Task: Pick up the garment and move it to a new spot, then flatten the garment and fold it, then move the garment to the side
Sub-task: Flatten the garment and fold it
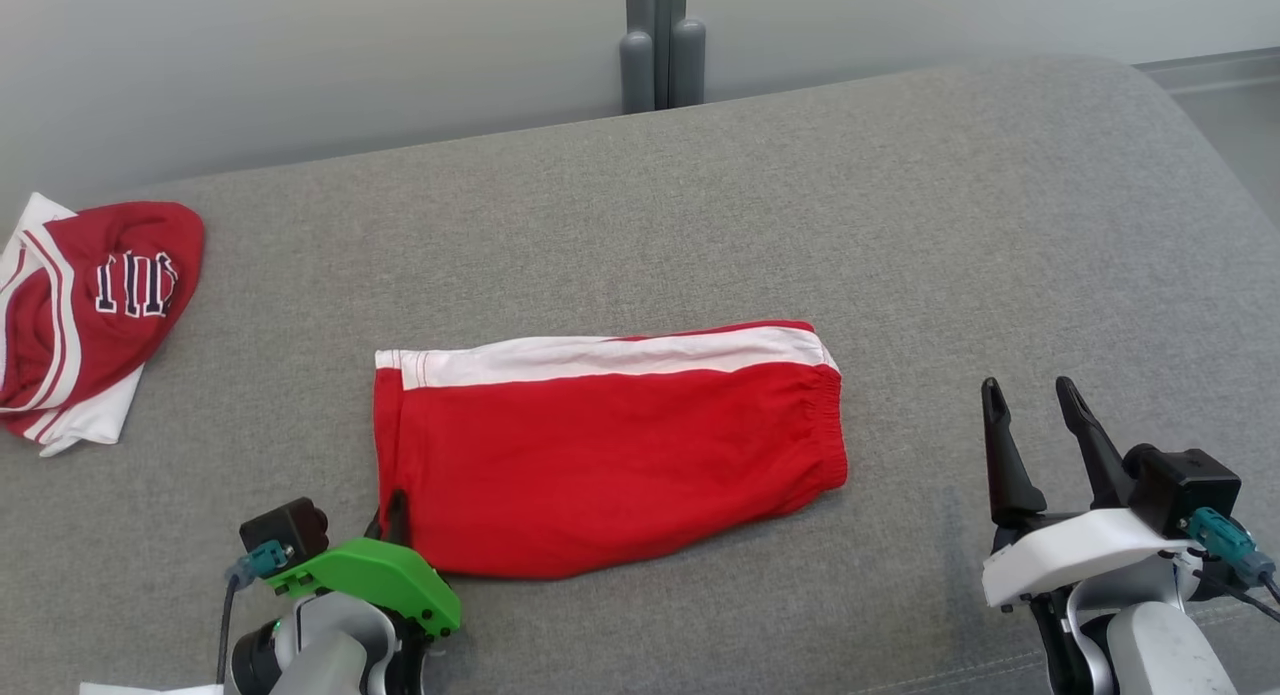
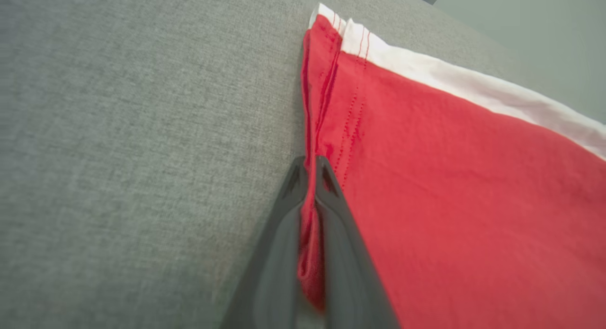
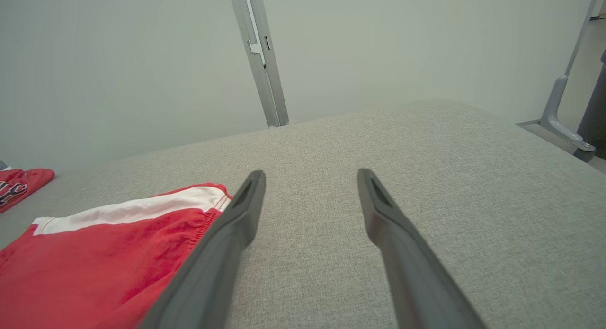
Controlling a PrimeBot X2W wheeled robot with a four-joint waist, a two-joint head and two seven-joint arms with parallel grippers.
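Our left gripper has its jaws pressed together on the hem of the red shorts, pinching a fold of cloth. The rest of the shorts lies flat on the grey cushion, to the right of those jaws. Our right gripper has its jaws spread over bare cushion, with the waistband near their left. A red jersey lies well left of the left jaws.
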